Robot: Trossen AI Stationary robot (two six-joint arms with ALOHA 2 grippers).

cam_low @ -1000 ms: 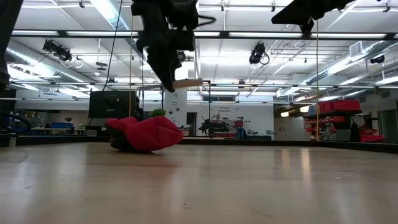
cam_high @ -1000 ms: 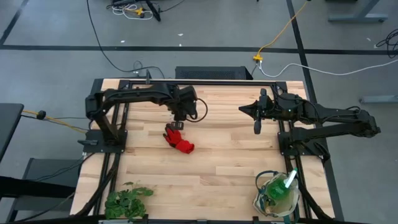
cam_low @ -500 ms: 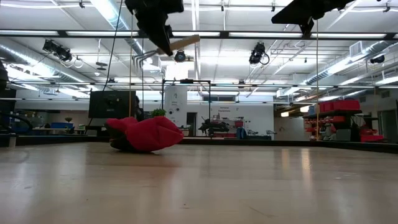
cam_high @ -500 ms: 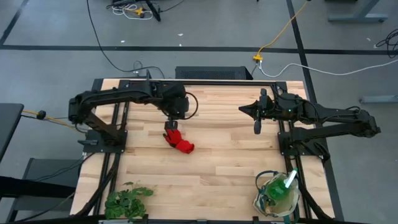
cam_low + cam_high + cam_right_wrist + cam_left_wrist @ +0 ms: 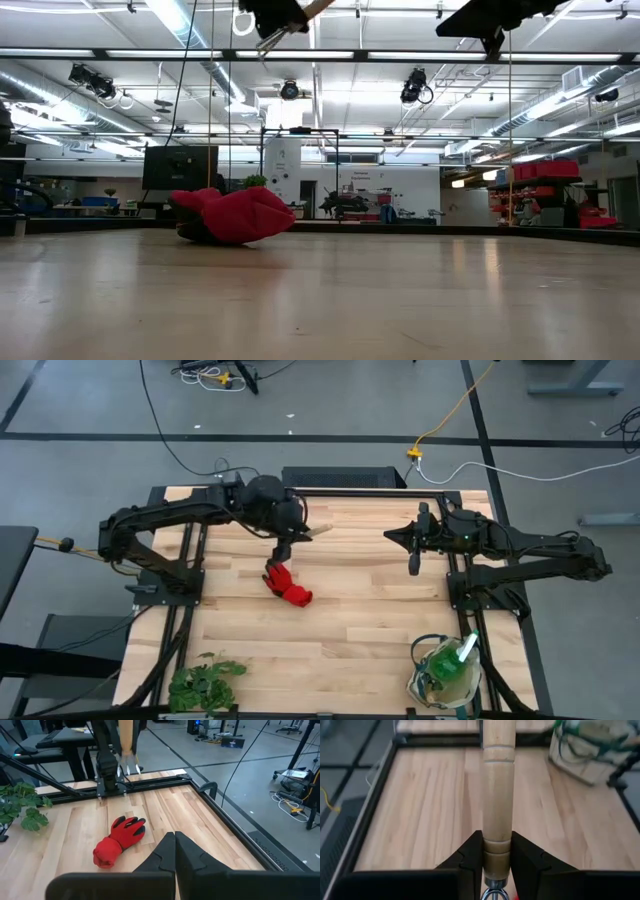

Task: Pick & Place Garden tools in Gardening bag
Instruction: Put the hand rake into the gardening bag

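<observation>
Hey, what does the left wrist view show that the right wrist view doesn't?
Only the left wrist view shows the grip up close: the left gripper has its fingers clamped on the wooden handle of the hand rake, with the gardening bag at the table's far corner. Only the right wrist view shows the red glove lying on the table, the leafy plant bunch, the rake's metal tines, and the right gripper shut with nothing in it. Both show the rake's handle and the wooden table.
</observation>
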